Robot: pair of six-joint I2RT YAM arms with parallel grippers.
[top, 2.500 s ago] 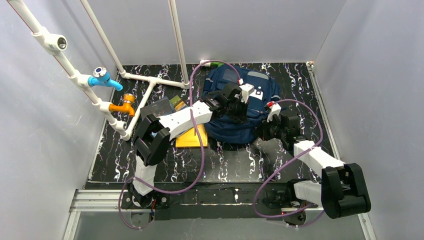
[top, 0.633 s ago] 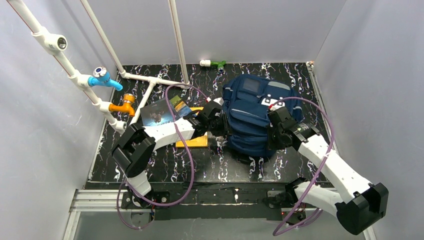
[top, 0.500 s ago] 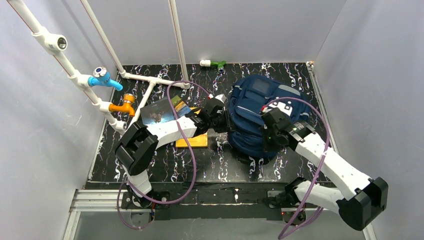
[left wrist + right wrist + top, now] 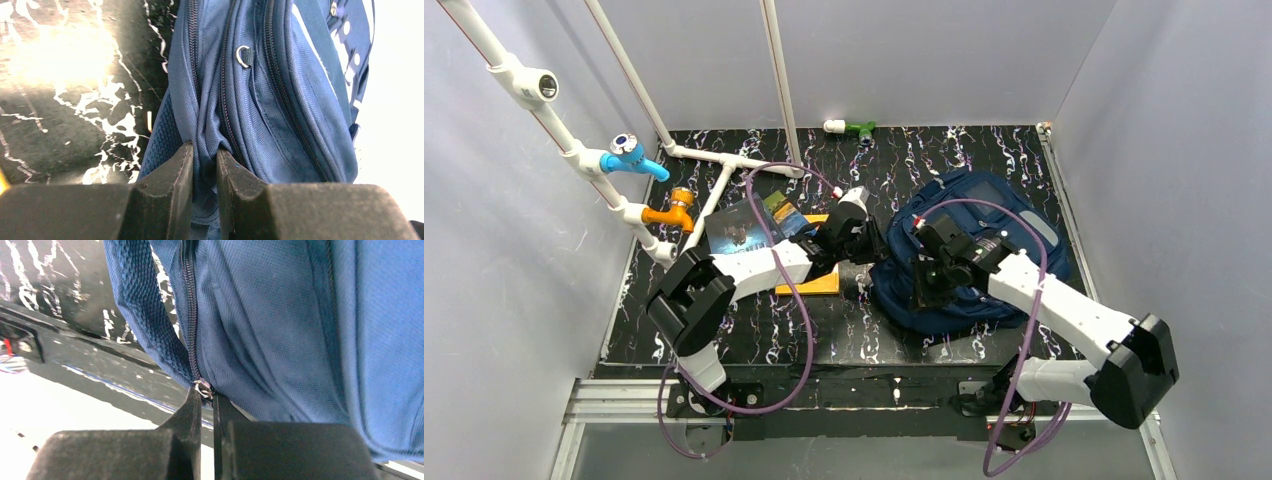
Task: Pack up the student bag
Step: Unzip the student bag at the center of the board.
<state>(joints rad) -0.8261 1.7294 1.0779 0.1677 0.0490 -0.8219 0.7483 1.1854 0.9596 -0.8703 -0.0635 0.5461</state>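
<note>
The student bag (image 4: pixel 1009 215) has been dragged rightward and now lies just right of the yellow book (image 4: pixel 816 282). Fabric beside its zip is pinched by the left gripper (image 4: pixel 204 151), and the zip pull (image 4: pixel 203 388) is clamped by the right gripper (image 4: pixel 206 399).

Three plain pale grey walls (image 4: pixel 924 60) close in a black tabletop (image 4: pixel 844 340) veined with white like marble, with an aluminium rail (image 4: pixel 614 400) along its near edge. A frame of white pipes (image 4: pixel 734 160) rises from the table's left part, carrying a blue tap (image 4: pixel 631 156) and, just below it, an orange tap (image 4: pixel 672 211); a small green-and-white fitting (image 4: pixel 848 127) lies by the back wall. The light is even, though the left wrist view catches a bright glare on the glossy tabletop.
</note>
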